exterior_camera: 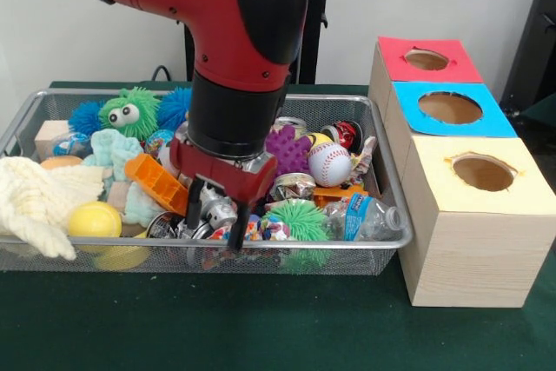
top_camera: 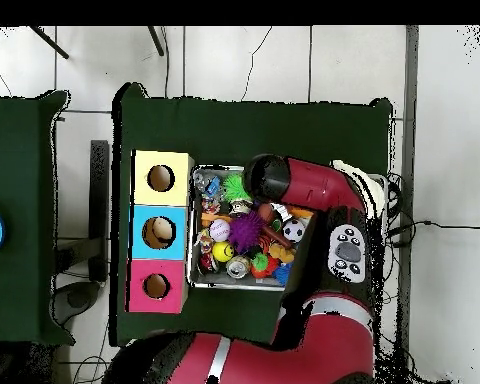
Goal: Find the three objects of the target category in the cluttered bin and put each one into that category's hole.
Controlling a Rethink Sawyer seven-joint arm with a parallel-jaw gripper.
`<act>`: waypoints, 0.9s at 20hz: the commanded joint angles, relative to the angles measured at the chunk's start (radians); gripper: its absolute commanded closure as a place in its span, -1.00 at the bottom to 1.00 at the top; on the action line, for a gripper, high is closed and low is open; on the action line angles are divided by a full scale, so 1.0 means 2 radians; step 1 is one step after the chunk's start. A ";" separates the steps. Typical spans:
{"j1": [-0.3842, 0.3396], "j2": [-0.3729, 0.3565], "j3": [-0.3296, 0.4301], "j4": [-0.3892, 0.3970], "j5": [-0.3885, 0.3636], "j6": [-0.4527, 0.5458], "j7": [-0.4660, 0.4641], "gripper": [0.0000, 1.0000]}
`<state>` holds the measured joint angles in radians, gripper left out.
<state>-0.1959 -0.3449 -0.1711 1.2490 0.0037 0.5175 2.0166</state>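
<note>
Gripper (exterior_camera: 219,219) is just above the wire bin (exterior_camera: 382,162), near the bin's front rim. Fingers stand apart, tips over crushed cans (exterior_camera: 208,213); nothing clamped that I can see.

Clutter around the gripper in the bin: orange block (exterior_camera: 156,182) just beside it, purple spiky ball (exterior_camera: 287,149) and baseball (exterior_camera: 329,163) on its other side, green spiky ball (exterior_camera: 304,221) and plastic bottle (exterior_camera: 369,217) along the bin's front rim. Yellow ball (exterior_camera: 94,219) and cream cloth (exterior_camera: 35,202) sit at the bin's end away from the boxes; the cloth hangs over the rim. Green googly-eyed toy (exterior_camera: 129,112) at the bin's back wall.

Bin is packed, with little free floor showing. The arm covers the bin's middle.

Beside the bin: red box (exterior_camera: 415,62), blue box (exterior_camera: 452,110), yellow box (exterior_camera: 482,175), each with a round hole on top. Holes look empty. Green table (exterior_camera: 261,327) is bare in front of the bin.
</note>
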 commanded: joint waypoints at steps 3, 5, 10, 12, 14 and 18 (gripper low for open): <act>-0.007 -0.034 0.062 0.072 -0.038 -0.024 -0.014 -1.00; 0.003 -0.036 0.049 0.079 -0.028 -0.018 0.023 -1.00; 0.042 -0.033 0.005 0.095 0.016 -0.006 0.134 -1.00; 0.054 -0.028 -0.008 0.102 0.033 -0.013 0.167 -1.00; 0.066 -0.026 -0.021 0.106 0.044 -0.012 0.179 -1.00; 0.090 -0.022 -0.047 0.117 0.069 -0.021 0.209 -1.00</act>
<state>-0.0532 -0.4072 -0.2296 1.3620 0.0682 0.5111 2.0695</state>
